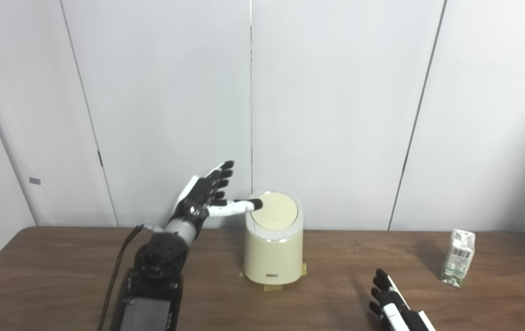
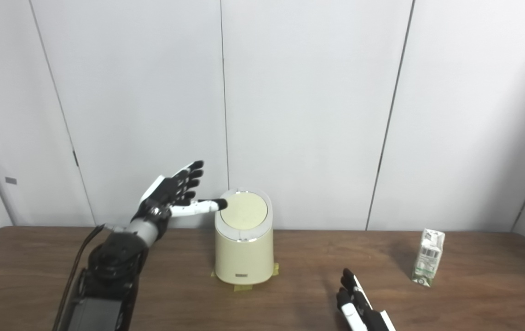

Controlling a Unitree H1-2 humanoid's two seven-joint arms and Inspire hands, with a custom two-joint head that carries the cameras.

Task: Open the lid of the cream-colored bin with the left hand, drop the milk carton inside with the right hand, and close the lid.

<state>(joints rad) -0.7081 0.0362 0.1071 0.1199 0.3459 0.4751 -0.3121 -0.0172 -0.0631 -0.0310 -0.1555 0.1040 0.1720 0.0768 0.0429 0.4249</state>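
Note:
The cream-colored bin (image 1: 274, 257) stands on the wooden table (image 1: 60, 257) at the middle, its round lid (image 1: 275, 211) shut and tilted toward me. My left hand (image 1: 204, 193) is open beside the bin's upper left, fingers spread upward, thumb tip at the lid's left rim. The milk carton (image 1: 459, 257) stands upright at the far right of the table. My right hand (image 1: 393, 303) is open and empty, low near the front edge, between bin and carton. The bin (image 2: 244, 253) and carton (image 2: 428, 257) also show in the right eye view.
White wall panels (image 1: 336, 115) rise right behind the table. Pieces of tape (image 1: 274, 287) sit under the bin's base. A black cable (image 1: 117, 271) runs along my left arm.

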